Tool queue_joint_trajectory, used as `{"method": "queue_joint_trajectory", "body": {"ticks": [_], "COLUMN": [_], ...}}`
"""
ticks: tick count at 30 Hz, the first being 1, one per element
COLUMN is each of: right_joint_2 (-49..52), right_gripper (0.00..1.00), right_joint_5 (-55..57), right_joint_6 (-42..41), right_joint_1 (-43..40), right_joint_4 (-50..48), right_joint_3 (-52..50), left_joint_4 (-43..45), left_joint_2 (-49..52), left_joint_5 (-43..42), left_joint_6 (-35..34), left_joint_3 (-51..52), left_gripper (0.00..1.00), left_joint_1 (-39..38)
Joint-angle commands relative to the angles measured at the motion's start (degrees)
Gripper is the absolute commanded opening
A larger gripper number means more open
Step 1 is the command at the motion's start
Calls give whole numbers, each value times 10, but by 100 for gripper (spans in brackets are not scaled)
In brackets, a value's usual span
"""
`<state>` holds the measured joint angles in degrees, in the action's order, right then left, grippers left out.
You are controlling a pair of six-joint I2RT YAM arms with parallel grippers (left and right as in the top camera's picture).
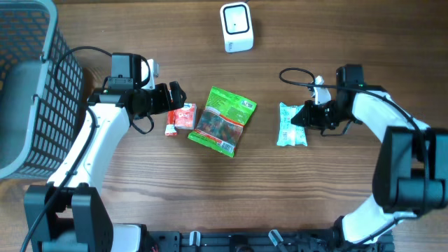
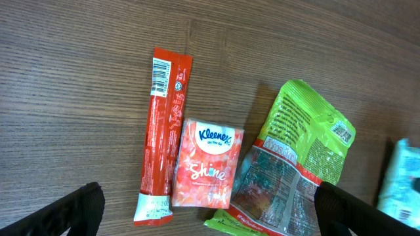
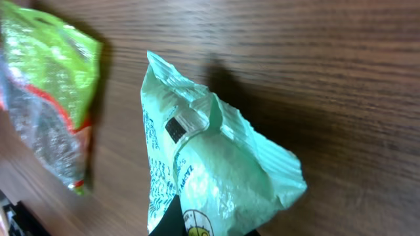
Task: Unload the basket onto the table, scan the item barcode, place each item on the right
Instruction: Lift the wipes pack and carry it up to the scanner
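Note:
A mint-green packet (image 1: 289, 126) is being lifted off the wooden table right of centre, and my right gripper (image 1: 304, 116) is shut on its right edge. In the right wrist view the packet (image 3: 223, 164) is crumpled between the dark fingers (image 3: 169, 224), and a small black barcode (image 3: 177, 128) shows on its upper left face. The white scanner (image 1: 236, 26) stands at the table's back centre. My left gripper (image 1: 176, 98) hangs open over a red stick pack (image 2: 164, 131) and a Kleenex pack (image 2: 209, 164), both fingers (image 2: 75, 211) spread wide and holding nothing.
A green snack bag (image 1: 222, 120) lies mid-table between the two arms, seen also in the left wrist view (image 2: 298, 164) and the right wrist view (image 3: 46, 98). A grey wire basket (image 1: 28, 84) fills the far left. A cable (image 1: 297, 75) loops behind the right gripper.

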<state>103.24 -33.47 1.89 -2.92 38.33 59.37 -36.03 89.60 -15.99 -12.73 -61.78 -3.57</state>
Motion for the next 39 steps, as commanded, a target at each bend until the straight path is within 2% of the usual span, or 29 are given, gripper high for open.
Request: {"method": "queue_joint_trajectory", "body": {"ticks": [1,3,10,14,17,26,32,36,39], "right_joint_2": [-101,-130,-217,-277,-299,-266,-212,-184,-144], "right_gripper": [4,4,4,4,4,4,4,4,4], "right_joint_5": [-26,-26,-68,-51,-32,28,168,272,412], "right_joint_6": [-5,-28,41,36,-5,16,27,55,57], "right_joint_1": [3,3,3,3,3,11,93,166,242], "right_joint_4": [-4,-11,-15,-12,26,186,235,235,234], "right_joint_3": [14,14,18,40,106,389,546,553,553], "left_joint_4": [2,2,2,2,2,2,2,2,2], "left_joint_2": [-6,-6,-6,-6,-6,-6,-6,-6,-6], "left_joint_5": [-5,-5,-5,-5,-5,-5,-5,-5,-5], "left_joint_6": [1,1,1,1,1,1,1,1,1], "left_joint_3": [-8,-8,-8,-8,-8,-8,-8,-8,-8], "left_gripper": [100,100,100,100,100,100,100,100,100], "left_joint_1": [5,5,5,5,5,5,5,5,5]}}
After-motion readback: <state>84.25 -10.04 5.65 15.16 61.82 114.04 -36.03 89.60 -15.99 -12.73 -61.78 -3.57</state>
